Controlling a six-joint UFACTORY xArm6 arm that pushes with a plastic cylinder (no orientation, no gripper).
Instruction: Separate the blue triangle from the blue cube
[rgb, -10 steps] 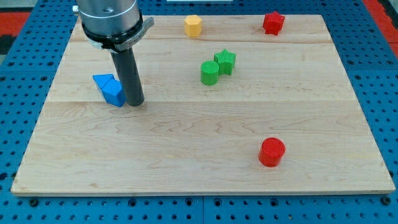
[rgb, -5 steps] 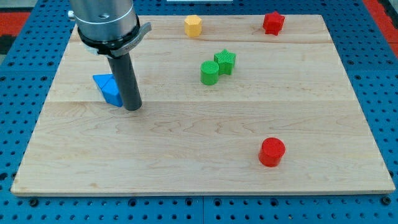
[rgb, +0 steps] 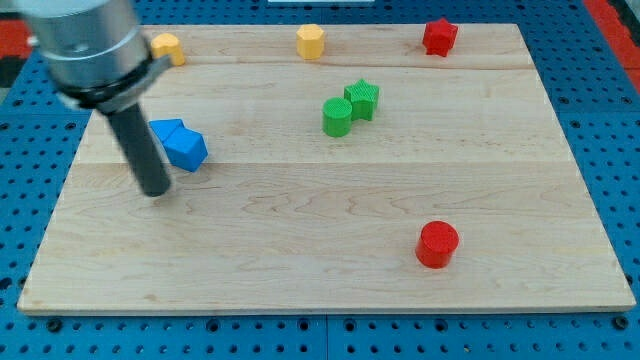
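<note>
The blue triangle (rgb: 165, 131) and the blue cube (rgb: 187, 150) lie touching each other at the left of the wooden board (rgb: 330, 200), the triangle at the cube's upper left. My tip (rgb: 156, 191) rests on the board just below and to the left of the two blue blocks, a short gap away from them. The dark rod rises from it toward the view's top left and looks blurred.
A yellow block (rgb: 167, 47) sits at the top left and a yellow hexagon (rgb: 311, 41) at the top middle. A red star (rgb: 439, 37) is at the top right. A green cylinder (rgb: 338, 117) and green star (rgb: 363, 99) touch near the middle. A red cylinder (rgb: 437, 244) is at the lower right.
My tip has moved from the right side of the blue blocks round to their lower left. The arm no longer hides the yellow block at the top left. The blue cube has not moved.
</note>
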